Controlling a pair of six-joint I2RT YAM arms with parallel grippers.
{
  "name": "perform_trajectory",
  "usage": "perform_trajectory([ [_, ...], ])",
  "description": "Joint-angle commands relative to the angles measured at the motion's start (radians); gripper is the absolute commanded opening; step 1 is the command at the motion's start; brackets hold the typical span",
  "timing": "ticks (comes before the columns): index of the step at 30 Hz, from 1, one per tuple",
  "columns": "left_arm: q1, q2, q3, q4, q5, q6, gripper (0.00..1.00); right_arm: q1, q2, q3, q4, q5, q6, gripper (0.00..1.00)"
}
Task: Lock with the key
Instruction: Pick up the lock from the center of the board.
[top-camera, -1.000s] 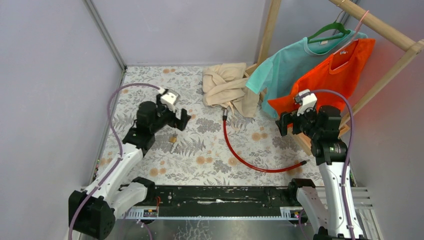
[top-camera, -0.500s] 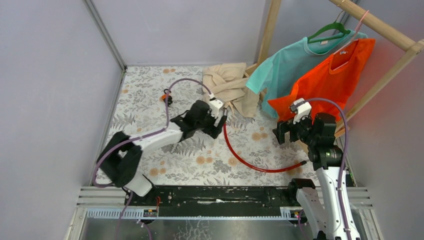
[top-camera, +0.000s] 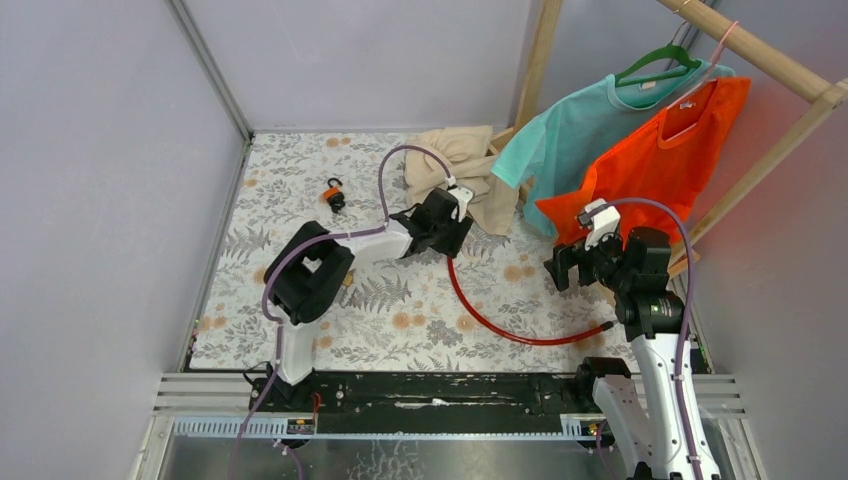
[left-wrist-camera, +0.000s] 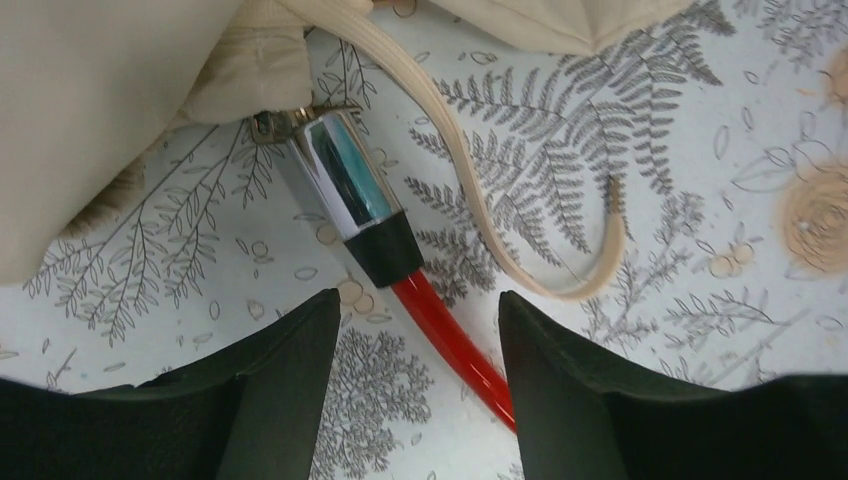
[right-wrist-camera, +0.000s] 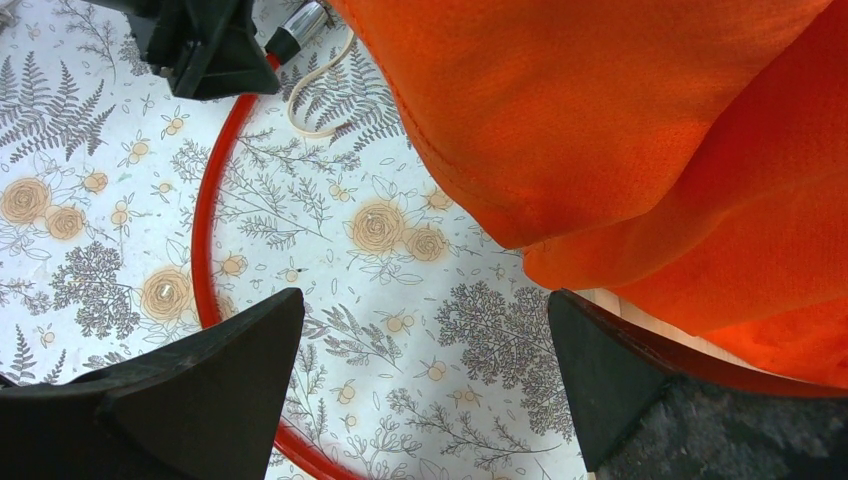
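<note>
A red cable (top-camera: 500, 330) curves across the flowered table. Its chrome end (left-wrist-camera: 335, 180) lies against the beige cloth (top-camera: 455, 170), and its black tip (top-camera: 604, 326) is at the right. My left gripper (top-camera: 452, 232) is low over the chrome end. In the left wrist view the left gripper (left-wrist-camera: 418, 297) is open, its fingers either side of the red cable (left-wrist-camera: 450, 340) with a gap on both sides. My right gripper (top-camera: 562, 268) hangs open over bare table (right-wrist-camera: 422, 300), beside the orange shirt (right-wrist-camera: 640, 120). A small orange and black padlock (top-camera: 333, 194) sits far left. The key lies on the table by my left arm, partly hidden.
A teal shirt (top-camera: 570, 125) and the orange shirt (top-camera: 660, 150) hang from a wooden rack (top-camera: 760, 50) at the right. A beige strap (left-wrist-camera: 520, 210) loops beside the cable. Grey walls close in the left and back.
My left arm has swung from the table's left side across to the cable's chrome end, and its jaws have narrowed. The right gripper has shifted slightly down and left.
</note>
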Motion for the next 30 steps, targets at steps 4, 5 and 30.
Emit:
perform_trajectory([
  [4, -0.007, 0.086, 0.103, -0.025, -0.085, -0.024, 0.6, -0.006, 0.002, -0.003, 0.001, -0.027, -0.02, 0.99],
  [5, -0.007, 0.096, 0.109, -0.026, -0.088, -0.023, 0.59, -0.006, 0.004, -0.002, 0.0, -0.028, -0.021, 0.99],
  [30, 0.239, -0.203, -0.189, 0.021, -0.108, 0.015, 0.01, 0.009, 0.176, 0.073, -0.18, -0.075, -0.173, 0.99],
])
